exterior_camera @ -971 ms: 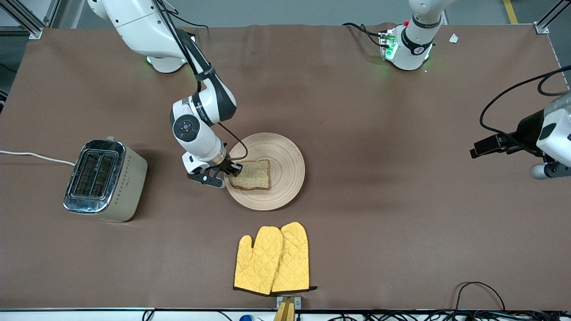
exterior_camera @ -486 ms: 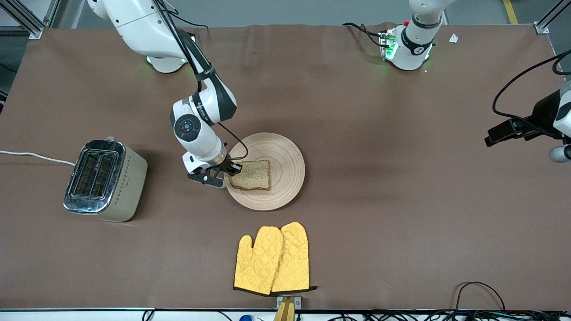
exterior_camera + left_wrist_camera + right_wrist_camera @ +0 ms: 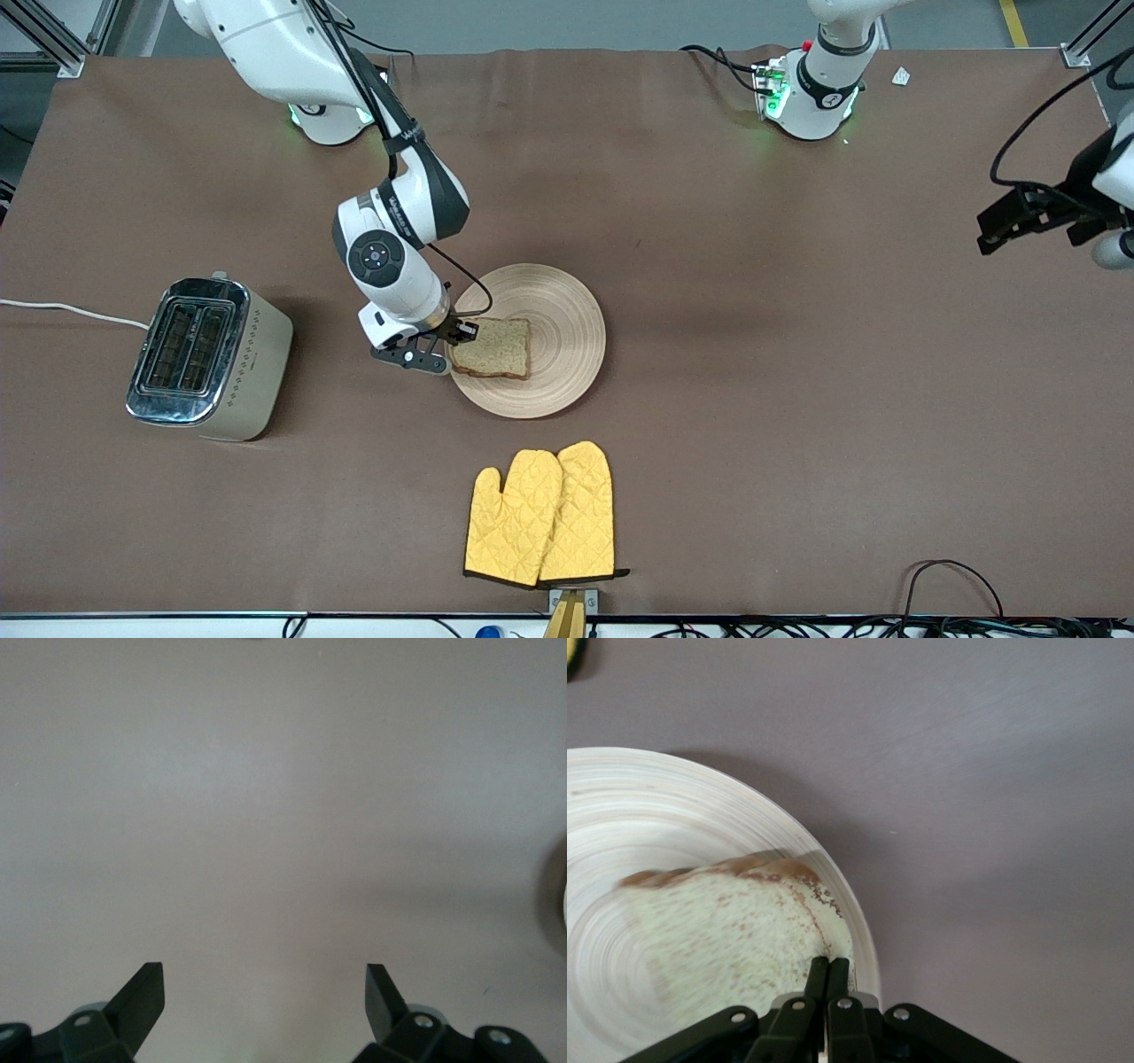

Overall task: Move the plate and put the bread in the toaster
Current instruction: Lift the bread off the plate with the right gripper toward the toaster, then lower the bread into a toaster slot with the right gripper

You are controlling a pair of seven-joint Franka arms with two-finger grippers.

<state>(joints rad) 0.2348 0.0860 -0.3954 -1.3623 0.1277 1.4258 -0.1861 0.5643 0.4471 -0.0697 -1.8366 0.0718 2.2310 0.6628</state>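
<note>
- Right tool (image 3: 459, 335), clamped on the square brown bread slice (image 3: 493, 349), has lifted its edge slightly off the round pale-wood plate (image 3: 567, 354); toaster transfer begins.
- Left tool (image 3: 264, 997), fingers apart, has withdrawn over the tabletop's end.

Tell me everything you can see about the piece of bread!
The bread is one roughly square brown slice with a darker crust and speckled beige crumb. It lies over the pale-wood plate, on the part toward the toaster's end of the table. The right gripper is shut on the slice's edge, its fingers pinched together at the crust. I cannot tell whether the slice is lifted or resting flat.
</note>
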